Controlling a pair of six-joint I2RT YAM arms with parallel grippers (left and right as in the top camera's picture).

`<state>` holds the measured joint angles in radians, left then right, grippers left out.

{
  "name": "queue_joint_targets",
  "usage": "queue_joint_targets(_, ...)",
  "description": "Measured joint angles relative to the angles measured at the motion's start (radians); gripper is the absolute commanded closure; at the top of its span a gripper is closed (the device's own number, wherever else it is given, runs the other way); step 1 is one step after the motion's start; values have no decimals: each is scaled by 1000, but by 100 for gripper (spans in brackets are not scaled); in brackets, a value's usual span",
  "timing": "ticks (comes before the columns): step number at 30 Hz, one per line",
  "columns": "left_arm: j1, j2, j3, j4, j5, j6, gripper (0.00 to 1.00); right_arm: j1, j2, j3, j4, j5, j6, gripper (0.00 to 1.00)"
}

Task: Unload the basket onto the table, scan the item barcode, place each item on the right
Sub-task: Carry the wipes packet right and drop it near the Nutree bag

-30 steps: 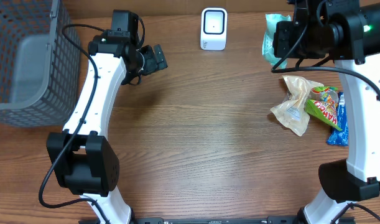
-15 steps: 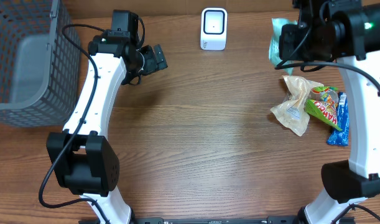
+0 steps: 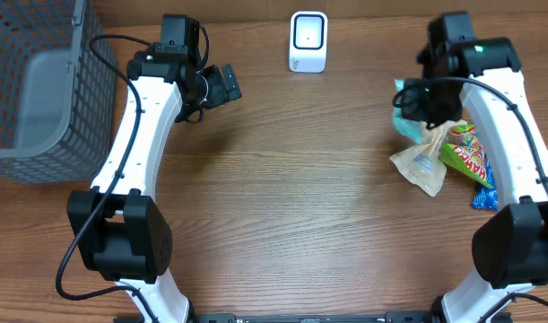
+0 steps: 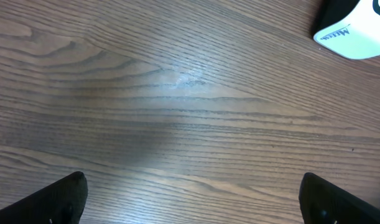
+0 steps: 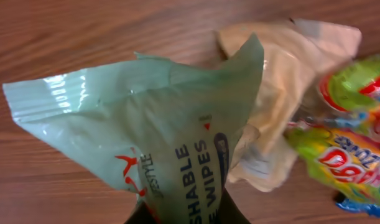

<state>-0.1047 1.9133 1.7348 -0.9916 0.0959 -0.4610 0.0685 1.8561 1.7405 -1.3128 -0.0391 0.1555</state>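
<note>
Pack of pale green wipes [image 5: 171, 137] hangs from the right gripper [image 5: 183, 214], whose jaws are clenched on the lower edge of the pack. In the overhead view the pack [image 3: 402, 93] is over the right side of the table [image 3: 282, 206], just beside a beige bag [image 3: 420, 154] and a colourful candy bag [image 3: 466, 148]; whether it touches them I cannot tell. The pick-up step looks done, and I judge that setting the pack down by the other bags is the step in hand. The white scanner stands at the far edge in the middle, well apart from the pack. The next move calls for opening the right gripper to let the pack go by the other bags; no barcode shows in these views. The left gripper [image 3: 221, 85] is released, jaws wide and empty, over bare wood near the scanner. A grey basket [image 3: 40, 81] sits at the far left.
</note>
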Motion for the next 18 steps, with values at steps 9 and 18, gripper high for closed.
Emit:
queue_joint_targets(9, 0, 0, 0, 0, 0, 0, 0, -82, 0, -99, 48, 13, -17, 84)
queue_joint_targets(18, 0, 0, 0, 0, 0, 0, 0, -83, 0, -107, 48, 13, -19, 70)
